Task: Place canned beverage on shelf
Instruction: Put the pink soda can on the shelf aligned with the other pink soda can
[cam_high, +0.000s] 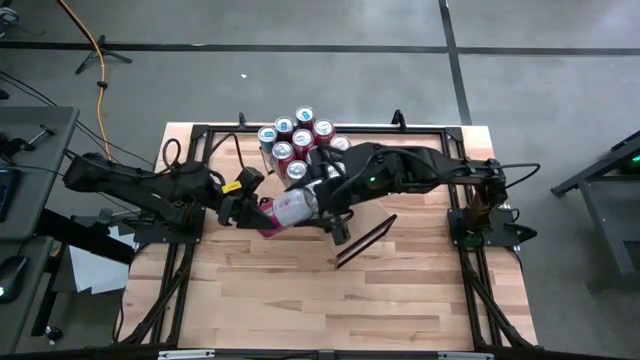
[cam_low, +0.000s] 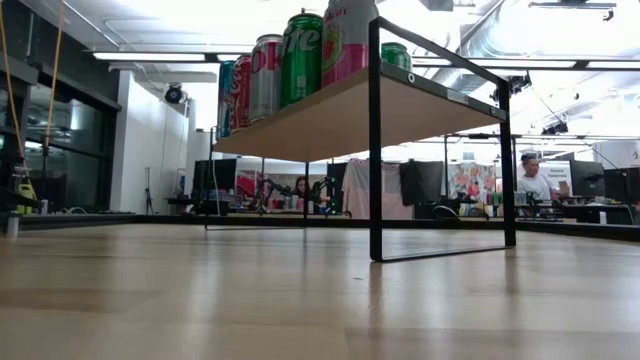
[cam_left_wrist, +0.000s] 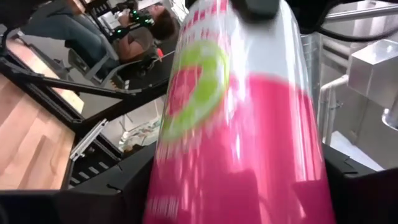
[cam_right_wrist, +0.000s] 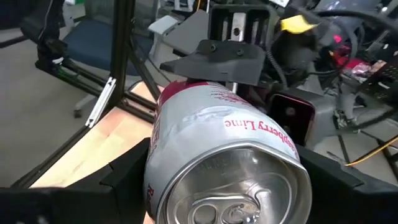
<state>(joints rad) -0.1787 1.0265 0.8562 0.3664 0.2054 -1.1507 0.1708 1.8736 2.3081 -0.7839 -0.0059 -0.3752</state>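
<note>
Pink-and-white raspberry lime can (cam_high: 290, 208) is lying on its side in mid-air above the butcher-block tabletop (cam_high: 300, 290), gripped from both ends at once. Left gripper (cam_high: 243, 211) is clasping the can's pink lower half, its fingers spread to the can's width and pressing on either side; in the left wrist view the can (cam_left_wrist: 239, 124) is filling almost the whole picture. Right gripper (cam_high: 322, 197) is holding the silver top end, its fingers likewise parted around the body; the right wrist view is showing the pull-tab lid (cam_right_wrist: 239, 186) close up, with the left gripper's dark finger (cam_right_wrist: 217, 62) beyond it. Pale-wood shelf (cam_low: 400, 105) on its thin black frame is standing on the table beneath the right gripper, already carrying a cluster of upright cans (cam_high: 297, 140) at one end, among them a green Sprite can (cam_low: 300, 58) and a silver Diet Coke can (cam_low: 265, 75). Seated people are showing in the room behind.
</note>
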